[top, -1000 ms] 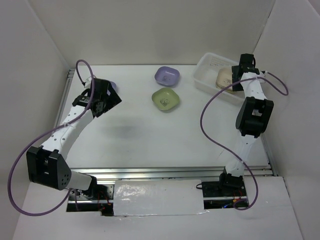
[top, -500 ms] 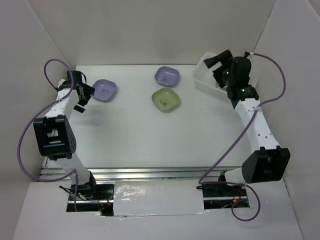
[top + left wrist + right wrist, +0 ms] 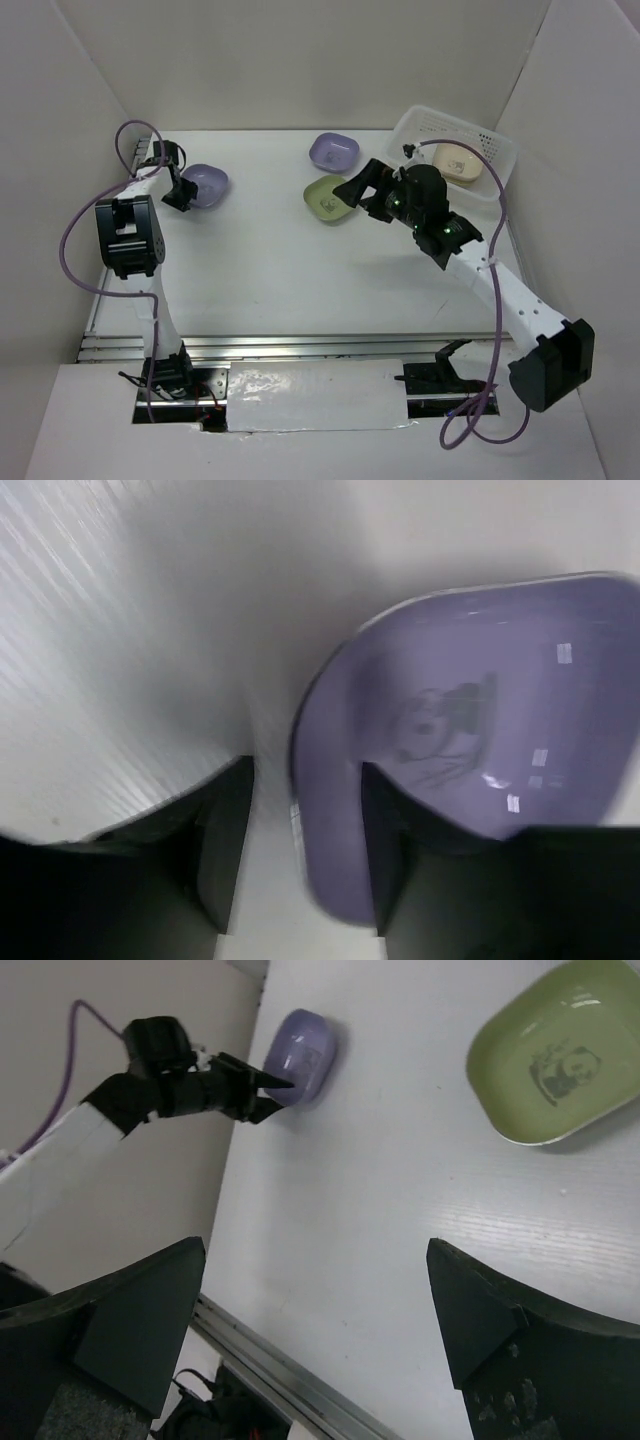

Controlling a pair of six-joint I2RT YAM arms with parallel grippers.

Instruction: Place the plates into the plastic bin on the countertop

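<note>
Left end effector [image 3: 305, 772]: spread, straddling the near rim of the purple rounded-square dish [image 3: 470, 720] at 10 o'clock on the white worktop [image 3: 280, 260], not yet pinching.
Right end effector [image 3: 315, 1250]: spread wide, empty, hovering near the green rounded-square dish [image 3: 555, 1060].
Translucent white plastic bin [image 3: 430, 122]: sitting at 2 o'clock, holding a stack of cream dishes [image 3: 460, 162].
Risk: a shallow rim bite could be letting the purple dish tilt and slip while crossing to the bin.
</note>
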